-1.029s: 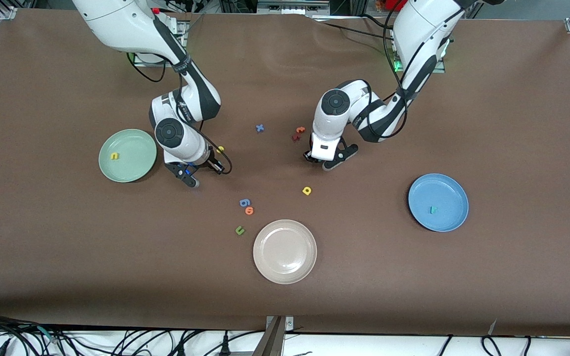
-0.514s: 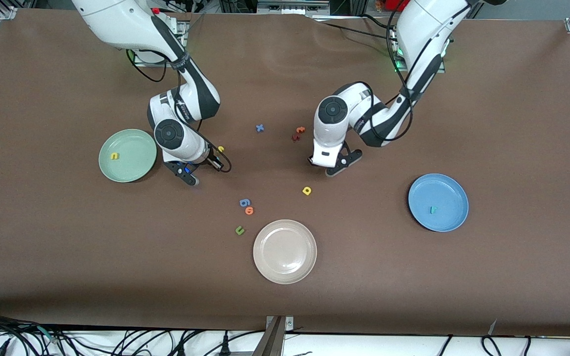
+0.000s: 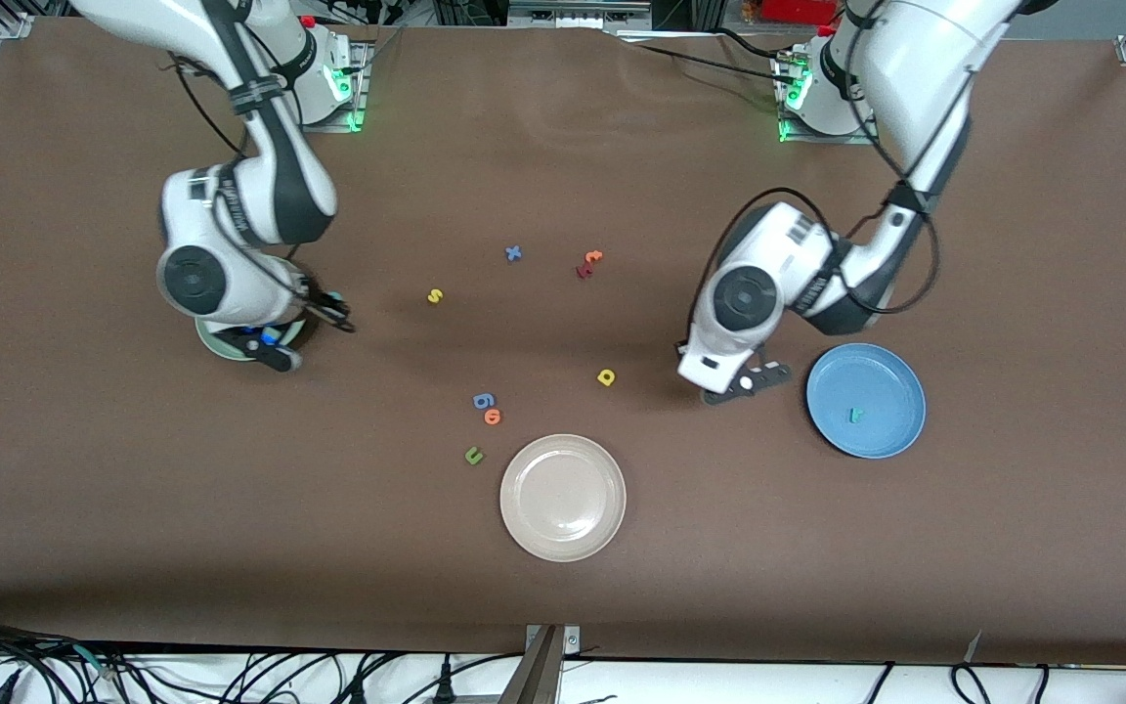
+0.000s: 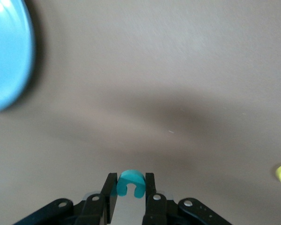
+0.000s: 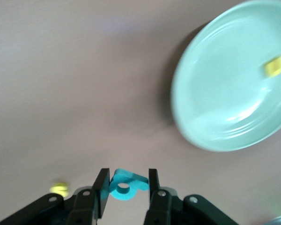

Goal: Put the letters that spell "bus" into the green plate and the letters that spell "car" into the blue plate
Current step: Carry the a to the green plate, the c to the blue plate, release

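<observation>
We see the green plate [image 5: 232, 79] at the right arm's end of the tabletop [image 3: 915, 548], with a yellow u [image 5: 275, 66] lying in it; in the front view the right arm covers most of this plate. The blue plate [image 3: 890, 376] sits toward the left arm's end and holds a small teal r [image 3: 854, 416]. Between them, nearer the front camera, the beige-white plate [image 3: 563, 497] carries nothing.

Our right tool [image 5: 125, 183] hangs over the tabletop just beside the green plate's rim, its fingers pinched on a teal b [image 5: 126, 183]. Our left tool [image 4: 129, 185] hangs over bare tabletop beside the blue plate, its fingers clamped on a teal c [image 4: 130, 183].

On the tabletop the yellow s [image 3: 435, 295] lies well apart from both plates, and the yellow a [image 3: 606, 376] lies farther from the front camera than the beige-white plate
</observation>
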Motion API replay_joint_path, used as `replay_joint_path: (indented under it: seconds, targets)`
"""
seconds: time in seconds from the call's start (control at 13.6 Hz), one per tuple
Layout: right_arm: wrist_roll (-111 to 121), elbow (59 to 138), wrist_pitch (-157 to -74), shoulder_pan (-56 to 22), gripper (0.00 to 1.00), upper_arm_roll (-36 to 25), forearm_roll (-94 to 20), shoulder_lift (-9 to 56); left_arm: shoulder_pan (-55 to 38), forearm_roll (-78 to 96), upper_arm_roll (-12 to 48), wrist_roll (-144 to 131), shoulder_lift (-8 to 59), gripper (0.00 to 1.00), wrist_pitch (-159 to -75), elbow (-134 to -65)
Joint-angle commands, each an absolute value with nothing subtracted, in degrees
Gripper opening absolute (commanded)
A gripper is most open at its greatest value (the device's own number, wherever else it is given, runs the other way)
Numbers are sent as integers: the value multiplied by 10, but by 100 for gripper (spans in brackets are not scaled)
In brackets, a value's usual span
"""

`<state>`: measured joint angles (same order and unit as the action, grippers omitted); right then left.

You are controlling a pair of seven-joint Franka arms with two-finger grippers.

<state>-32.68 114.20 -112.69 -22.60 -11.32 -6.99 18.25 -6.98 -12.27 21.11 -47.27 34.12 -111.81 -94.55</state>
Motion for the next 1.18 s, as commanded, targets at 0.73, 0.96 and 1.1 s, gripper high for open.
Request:
replay_joint_path:
  seconds: [0.73, 0.96, 1.1]
  targets:
    - [-64, 1271, -1255, -221, 99, -245, -81, 199, 114, -157, 210, -37, 382, 17, -1060, -887]
    - [-100, 1256, -1197, -227, 99, -238, -81, 164, 114, -175, 209, -33, 400, 51, -1094, -888]
    - [-183, 1236, -1148, -238, 99, -205, -81, 140, 109, -188, 211, -35, 394, 100, -1088, -887]
